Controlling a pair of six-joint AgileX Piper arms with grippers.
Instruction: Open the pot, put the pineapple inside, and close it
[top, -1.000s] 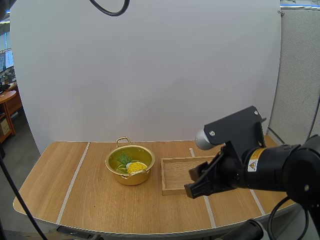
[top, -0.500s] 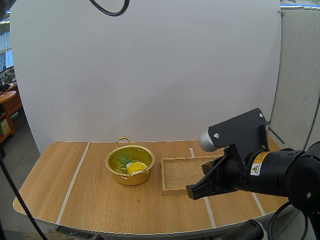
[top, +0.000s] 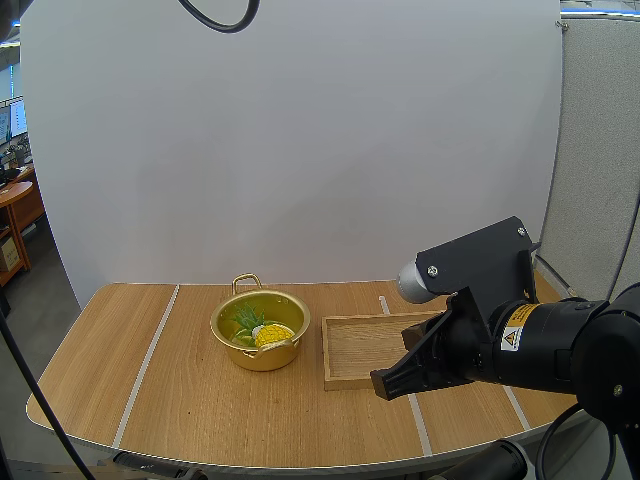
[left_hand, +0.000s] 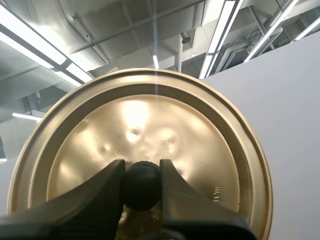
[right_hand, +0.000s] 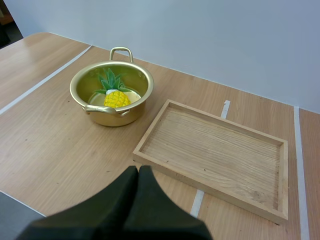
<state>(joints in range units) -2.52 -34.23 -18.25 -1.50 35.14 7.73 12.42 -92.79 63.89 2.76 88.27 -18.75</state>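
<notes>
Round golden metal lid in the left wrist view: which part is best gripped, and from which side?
The black round knob at the centre of the round golden metal lid, approached from the knob's side, one finger on each flank. It is the only raised part on the wide shallow disc, and a central hold should keep it level. The left gripper pinches it just so.

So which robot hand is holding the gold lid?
The left gripper: it pinches the lid's black knob. The right gripper is shut on nothing, near the tray.
</notes>
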